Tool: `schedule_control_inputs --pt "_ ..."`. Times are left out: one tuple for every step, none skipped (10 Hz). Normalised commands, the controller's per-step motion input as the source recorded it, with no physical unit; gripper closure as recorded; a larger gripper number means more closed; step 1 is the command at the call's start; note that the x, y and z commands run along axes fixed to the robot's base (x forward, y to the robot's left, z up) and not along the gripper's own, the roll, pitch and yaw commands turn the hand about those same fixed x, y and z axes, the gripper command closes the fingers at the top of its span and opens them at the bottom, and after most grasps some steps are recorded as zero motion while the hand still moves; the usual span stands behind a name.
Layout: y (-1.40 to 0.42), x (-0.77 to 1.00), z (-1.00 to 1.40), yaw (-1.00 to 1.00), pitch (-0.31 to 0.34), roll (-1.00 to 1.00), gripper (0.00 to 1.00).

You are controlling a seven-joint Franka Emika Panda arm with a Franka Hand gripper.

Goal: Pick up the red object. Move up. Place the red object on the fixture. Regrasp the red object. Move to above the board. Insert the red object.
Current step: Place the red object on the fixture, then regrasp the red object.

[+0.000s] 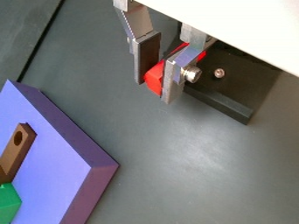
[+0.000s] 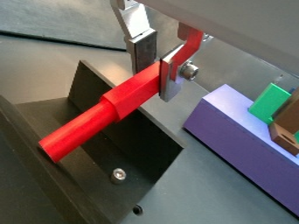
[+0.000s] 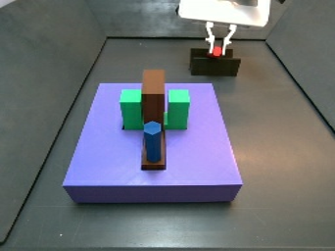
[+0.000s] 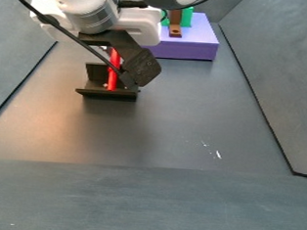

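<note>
The end effector (image 2: 159, 63) hangs over the fixture (image 3: 215, 65) at the far end of the dark tabletop (image 3: 275, 137), well apart from the board (image 3: 157, 147). Its two silver fingers (image 2: 142, 45) are clamped on the red object (image 2: 100, 118), which in this wrist view is a long red bar with a slightly thicker section at the gripped end; the fingers hold it near that end. The bar slants down into the fixture's open space between its raised dark walls, and its free end sits low inside, close to the fixture's base plate. In a wrist view only a short red stub (image 1: 153, 75) shows between the finger plates, with the fixture's dark block just beside it. In a side view the red bar (image 4: 113, 67) stands nearly upright inside the fixture (image 4: 108, 91), under the arm's white body.

On the purple board stand two green blocks (image 3: 175, 108), a tall brown upright (image 3: 153, 98) between them, and a blue peg (image 3: 153, 140) in front of the upright.
</note>
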Motion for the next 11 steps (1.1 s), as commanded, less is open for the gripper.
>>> schedule_control_inputs --pt "0.0 0.17 -0.13 -0.09 0.014 -0.23 1.0" --pt "0.0 0.15 -0.09 -0.1 0.011 -0.25 1.0" --pt "0.01 0.12 -0.07 -0.1 0.009 -0.28 1.0" --pt "0.02 0.12 -0.08 -0.09 0.006 -0.27 1.0" --pt "0.02 0.1 -0.09 -0.06 0.0 -0.26 1.0" --pt "0.04 0.06 -0.06 -0.02 0.0 -0.24 1.0" --pt "0.0 0.0 -0.03 0.0 0.0 -0.15 1.0" --pt "0.0 0.0 0.0 0.0 0.0 -0.11 1.0" --pt "0.0 0.0 0.0 0.0 0.0 0.0 1.0" --pt "0.0 0.0 0.0 0.0 0.0 0.0 0.0" --pt "0.0 0.0 0.0 0.0 0.0 0.01 0.0"
